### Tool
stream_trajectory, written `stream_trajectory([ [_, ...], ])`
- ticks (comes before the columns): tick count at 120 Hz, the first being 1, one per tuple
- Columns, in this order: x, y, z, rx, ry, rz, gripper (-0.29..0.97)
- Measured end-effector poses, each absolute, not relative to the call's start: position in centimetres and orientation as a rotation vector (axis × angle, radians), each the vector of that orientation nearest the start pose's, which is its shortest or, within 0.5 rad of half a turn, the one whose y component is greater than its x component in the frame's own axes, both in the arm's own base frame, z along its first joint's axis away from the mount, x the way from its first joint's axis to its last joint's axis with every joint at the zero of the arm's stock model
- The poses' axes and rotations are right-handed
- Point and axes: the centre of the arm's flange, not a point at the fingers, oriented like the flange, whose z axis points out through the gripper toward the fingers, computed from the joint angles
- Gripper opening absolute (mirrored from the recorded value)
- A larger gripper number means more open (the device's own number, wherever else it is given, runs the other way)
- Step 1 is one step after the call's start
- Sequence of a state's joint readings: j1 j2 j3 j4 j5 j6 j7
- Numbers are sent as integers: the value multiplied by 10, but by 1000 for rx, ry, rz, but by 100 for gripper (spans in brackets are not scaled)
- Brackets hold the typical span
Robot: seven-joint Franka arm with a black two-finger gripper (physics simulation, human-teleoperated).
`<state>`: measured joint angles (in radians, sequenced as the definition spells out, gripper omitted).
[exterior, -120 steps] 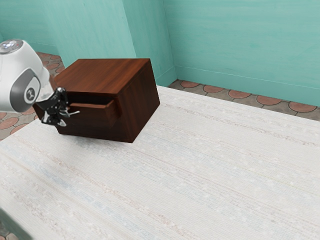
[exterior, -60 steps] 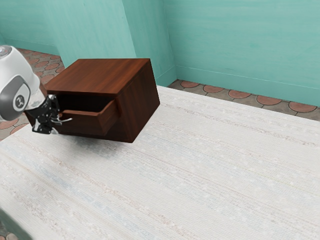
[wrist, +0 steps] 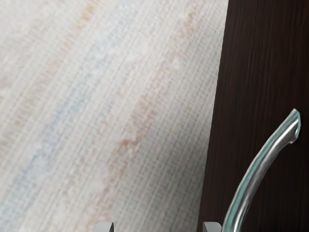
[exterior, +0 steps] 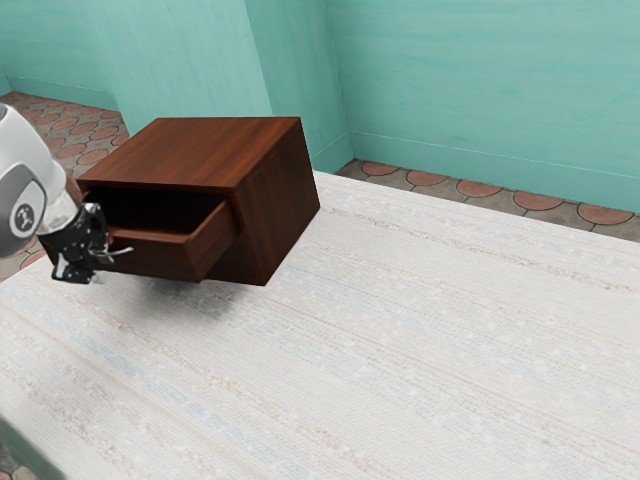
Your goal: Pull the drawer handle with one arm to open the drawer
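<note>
A dark wooden cabinet stands at the table's far corner, toward the exterior view's left. Its single drawer sticks partly out of the front, with a dark gap above it. My black gripper is at the drawer's front, open at the curved silver handle. In the wrist view the handle arcs off the dark drawer front, right beside one of my fingertips.
The pale woven-look table top stretches wide toward the exterior view's right and front. Teal walls and a tiled floor lie behind. The table's left edge runs just below my hand.
My gripper has drawn back toward the exterior view's left with the handle. The drawer has slid further out of the cabinet.
</note>
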<state>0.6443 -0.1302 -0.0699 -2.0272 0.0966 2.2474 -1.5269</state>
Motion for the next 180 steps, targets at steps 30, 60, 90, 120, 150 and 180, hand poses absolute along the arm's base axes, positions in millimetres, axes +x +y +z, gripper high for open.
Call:
stream_trajectory([
  [30,447,295,540,1538,2592,521,15],
  [60,436,291,538,1532,2600,505,15],
  [90,424,290,542,1527,2609,509,15],
  [120,410,284,543,1524,2612,511,15],
  [150,401,283,542,1516,2617,509,15],
  [180,401,283,542,1513,2618,504,15],
])
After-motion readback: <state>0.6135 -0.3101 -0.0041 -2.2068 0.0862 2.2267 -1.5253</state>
